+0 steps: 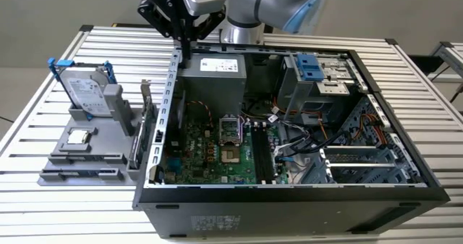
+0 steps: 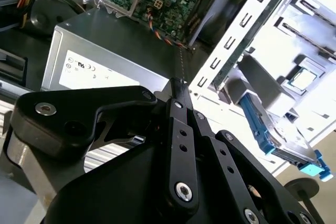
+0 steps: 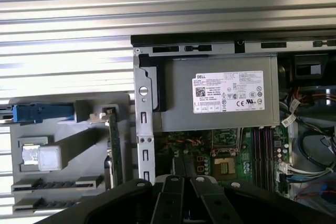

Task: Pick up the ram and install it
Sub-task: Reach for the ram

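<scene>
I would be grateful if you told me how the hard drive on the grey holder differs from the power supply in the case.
The hard drive stands on edge in the grey holder outside the case; the power supply sits inside it. The hard drive carries blue rails; the power supply has none. The power supply is bulkier. Both are grey metal with a label.

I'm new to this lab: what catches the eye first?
An open black computer case, green motherboard inside, sits on the slatted metal table. The black claw hangs shut above its far corner, at the exterior view's left. A blue-railed silver hard drive stands in the grey holder alongside.
</scene>
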Robot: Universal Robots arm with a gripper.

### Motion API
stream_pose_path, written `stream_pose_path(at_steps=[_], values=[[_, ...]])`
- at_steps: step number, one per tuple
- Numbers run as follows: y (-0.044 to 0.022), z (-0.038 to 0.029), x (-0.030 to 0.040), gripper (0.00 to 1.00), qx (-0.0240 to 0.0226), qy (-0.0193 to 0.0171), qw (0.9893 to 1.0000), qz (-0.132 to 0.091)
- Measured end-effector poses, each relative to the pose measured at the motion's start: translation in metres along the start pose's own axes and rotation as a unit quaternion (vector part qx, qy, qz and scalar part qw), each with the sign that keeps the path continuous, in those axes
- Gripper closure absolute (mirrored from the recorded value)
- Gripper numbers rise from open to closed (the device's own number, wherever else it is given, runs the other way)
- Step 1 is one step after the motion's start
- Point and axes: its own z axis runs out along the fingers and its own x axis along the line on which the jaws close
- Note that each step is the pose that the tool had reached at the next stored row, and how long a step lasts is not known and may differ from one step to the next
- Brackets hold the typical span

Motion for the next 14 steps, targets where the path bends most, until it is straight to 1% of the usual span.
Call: stream_pose_path(at_steps=[14], values=[[-0.0007,-0.0002,0.0101,1.00,0.0000,0.0000,1.0000,0.000]])
